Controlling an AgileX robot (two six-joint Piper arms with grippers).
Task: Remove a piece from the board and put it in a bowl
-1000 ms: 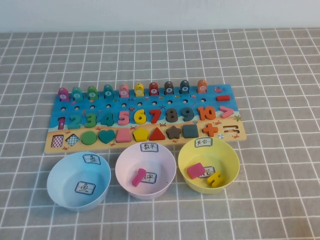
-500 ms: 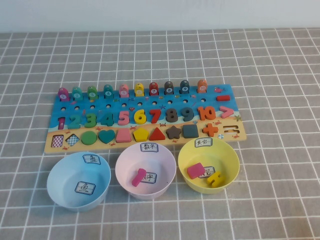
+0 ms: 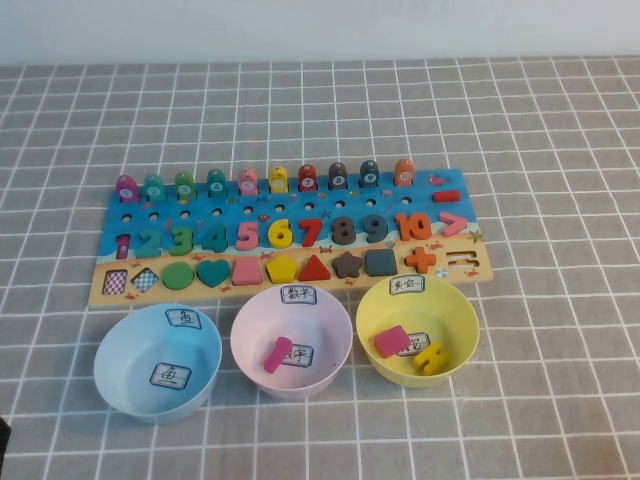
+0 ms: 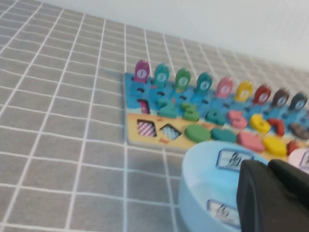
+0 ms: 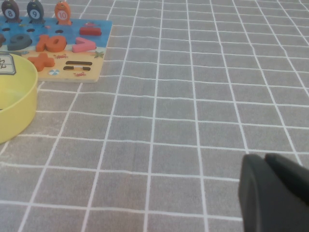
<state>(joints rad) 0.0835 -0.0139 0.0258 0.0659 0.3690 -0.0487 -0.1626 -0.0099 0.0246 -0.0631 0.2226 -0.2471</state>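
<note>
The magenta-purple fish piece stands upright at the far left end of the board's back row; it also shows in the left wrist view. The light blue bowl sits empty in front of the board's left end. My left gripper is shut and empty, low by the near side of the blue bowl; only a dark sliver of it shows in the high view. My right gripper is shut and empty over bare cloth right of the board, out of the high view.
A pink bowl holds a magenta piece and a yellow bowl holds two pieces, both in front of the board. Several other fish, digits and shape pieces fill the board. Grey gridded cloth covers the table.
A dark edge of my left arm has come into the bottom left corner of the high view. Board, pieces and bowls have not moved.
</note>
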